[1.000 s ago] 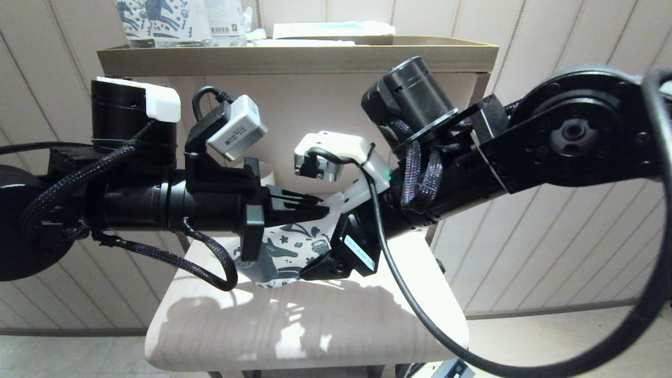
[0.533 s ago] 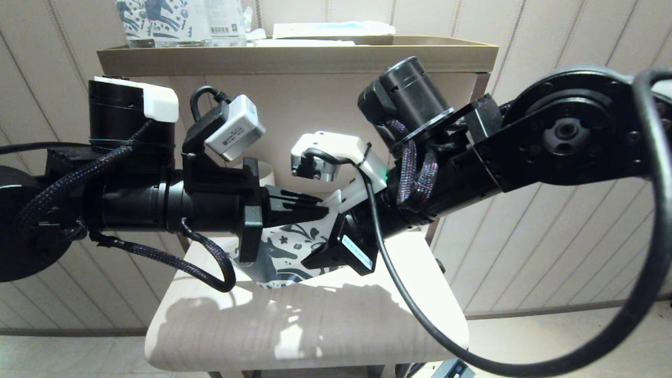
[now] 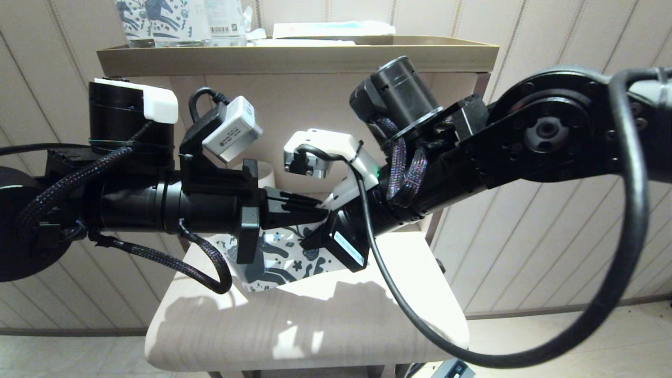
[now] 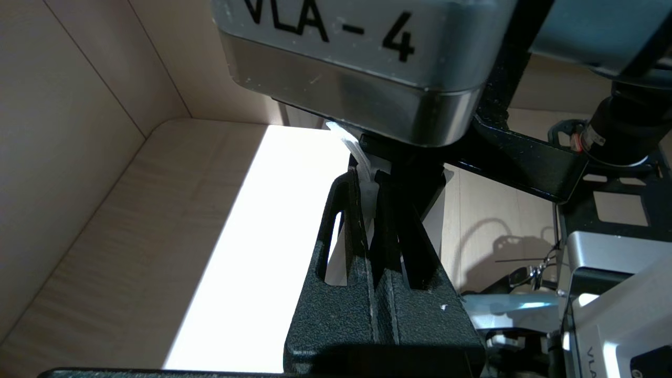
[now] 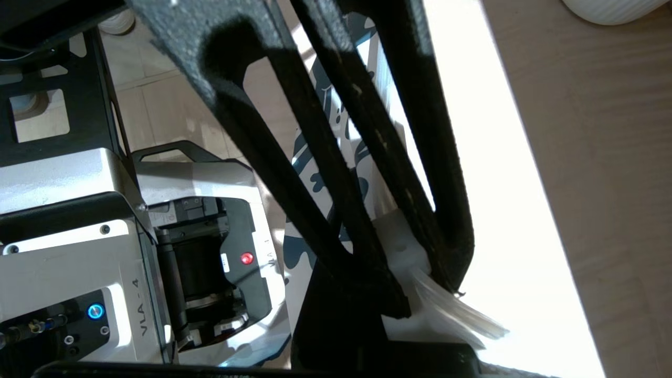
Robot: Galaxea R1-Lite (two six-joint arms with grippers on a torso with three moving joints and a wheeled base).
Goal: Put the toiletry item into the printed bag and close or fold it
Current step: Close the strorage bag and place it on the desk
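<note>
The printed bag (image 3: pixel 281 262), white with dark blue horse and flowers, hangs above the small table between both grippers. My left gripper (image 3: pixel 321 212) is shut on the bag's top edge (image 4: pixel 363 160), thin white plastic pinched between its black fingers (image 4: pixel 349 220). My right gripper (image 5: pixel 428 294) meets it tip to tip and is shut on the bag's white slider tab (image 5: pixel 404 247), with the clear zip strip (image 5: pixel 462 317) sticking out past its fingertips. The bag's print (image 5: pixel 320 173) shows behind the right fingers. The toiletry item is not visible in any view.
A pale wooden table (image 3: pixel 315 331) lies under the bag. A ribbed white mug (image 3: pixel 268 172) stands behind the left gripper, its base (image 5: pixel 614 8) near the right one. Behind, a raised tan tray (image 3: pixel 294 55) holds upright horse-printed packs (image 3: pixel 157 21).
The right gripper has closed on the bag's top. The bag's hanging part has swung left and bunched a little. The left arm has stayed almost still.
</note>
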